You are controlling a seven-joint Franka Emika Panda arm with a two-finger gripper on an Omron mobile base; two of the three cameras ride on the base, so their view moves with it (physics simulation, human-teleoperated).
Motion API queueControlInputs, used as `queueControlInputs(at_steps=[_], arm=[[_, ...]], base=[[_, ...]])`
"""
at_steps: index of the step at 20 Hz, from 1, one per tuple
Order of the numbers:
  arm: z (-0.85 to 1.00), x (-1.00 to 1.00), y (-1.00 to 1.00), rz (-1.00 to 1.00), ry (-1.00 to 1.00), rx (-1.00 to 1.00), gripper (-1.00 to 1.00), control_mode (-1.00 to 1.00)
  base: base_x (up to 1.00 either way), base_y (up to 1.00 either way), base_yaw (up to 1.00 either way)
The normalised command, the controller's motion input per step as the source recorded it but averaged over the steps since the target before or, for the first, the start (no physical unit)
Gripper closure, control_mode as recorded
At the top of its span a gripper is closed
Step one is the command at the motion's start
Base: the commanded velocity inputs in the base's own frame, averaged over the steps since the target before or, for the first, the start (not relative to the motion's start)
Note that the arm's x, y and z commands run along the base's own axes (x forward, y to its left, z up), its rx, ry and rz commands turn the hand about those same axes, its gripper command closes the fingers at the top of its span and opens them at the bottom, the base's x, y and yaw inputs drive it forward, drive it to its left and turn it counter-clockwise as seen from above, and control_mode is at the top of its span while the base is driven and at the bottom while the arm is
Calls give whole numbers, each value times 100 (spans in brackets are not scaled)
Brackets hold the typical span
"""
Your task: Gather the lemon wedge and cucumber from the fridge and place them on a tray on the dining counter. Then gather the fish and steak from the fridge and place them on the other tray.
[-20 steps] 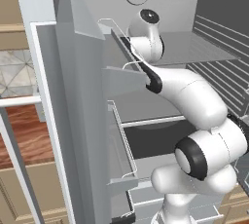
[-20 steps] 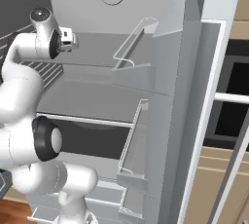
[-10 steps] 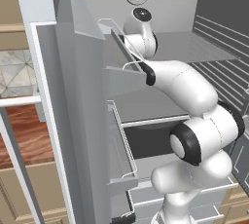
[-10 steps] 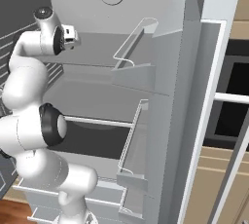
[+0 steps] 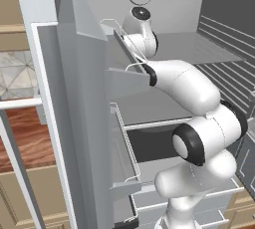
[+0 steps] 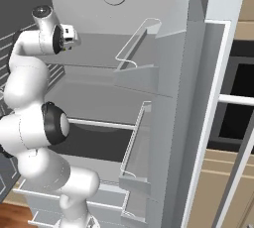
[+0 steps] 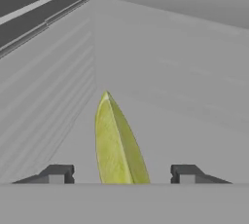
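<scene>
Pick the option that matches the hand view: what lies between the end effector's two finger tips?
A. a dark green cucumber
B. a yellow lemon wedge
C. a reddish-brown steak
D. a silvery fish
B: a yellow-green pointed lemon wedge lies on the grey shelf of the fridge, between the finger tips of the end effector, which stand apart on either side of it.

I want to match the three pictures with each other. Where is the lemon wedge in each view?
Left base view: not in it.
Right base view: not in it.
Hand view: the lemon wedge stands at bottom centre, between the pincer tips, untouched.
Shared landmark: the fridge interior's grey back wall.
</scene>
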Motion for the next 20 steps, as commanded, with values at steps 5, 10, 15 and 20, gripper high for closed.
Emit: queueControlInputs(at_steps=[5, 10, 15, 20], arm=[[-10, 0, 4, 0, 0, 0, 100, -100], [-4, 0, -2, 0, -1, 0, 100, -100], [0, -10, -24, 0, -4, 0, 100, -100], [0, -26, -37, 0, -9, 0, 100, -100]], base=[[0, 0, 0], [0, 0, 0], [0, 0, 0], [0, 0, 0]])
